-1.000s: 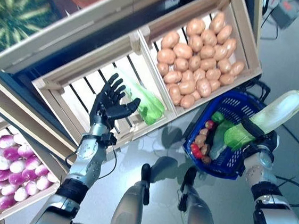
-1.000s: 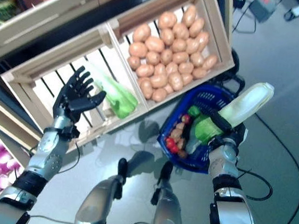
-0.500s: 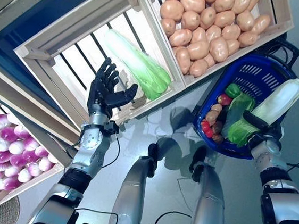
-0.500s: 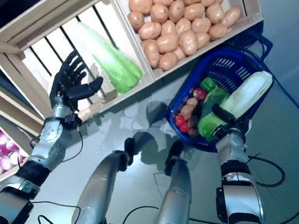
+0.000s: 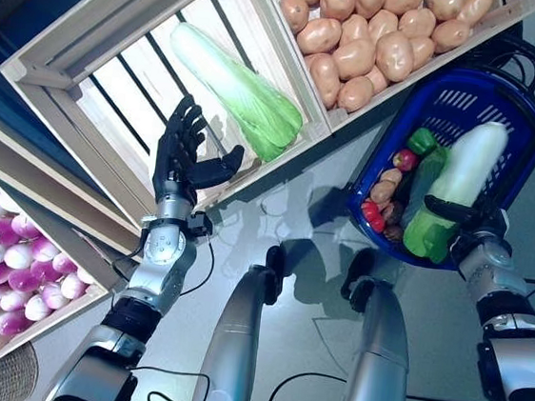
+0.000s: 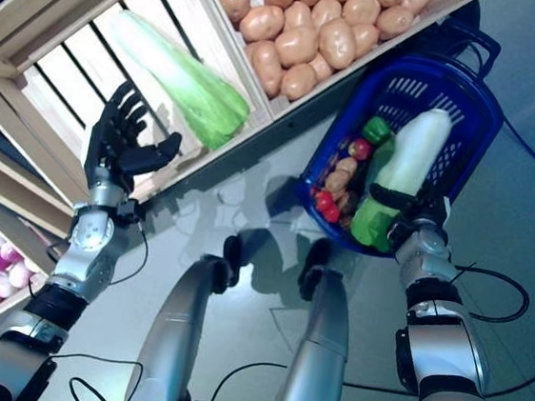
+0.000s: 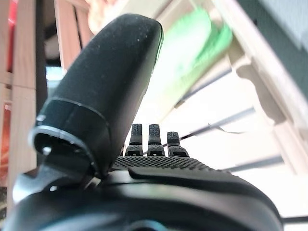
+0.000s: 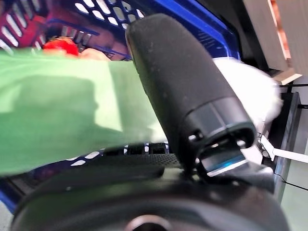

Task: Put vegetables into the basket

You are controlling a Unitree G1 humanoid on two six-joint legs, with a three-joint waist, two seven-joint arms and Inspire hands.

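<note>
Right robot hand (image 5: 464, 217) is letting go of a long white-green cabbage (image 5: 452, 189) over the blue plastic basket (image 5: 529, 121). Left robot hand (image 5: 184, 160) is spread, idle.

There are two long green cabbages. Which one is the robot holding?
The cabbage over the blue basket: the right robot hand is letting go of that cabbage. The other cabbage lies loose in the wooden crate, beyond the open left robot hand.
</note>
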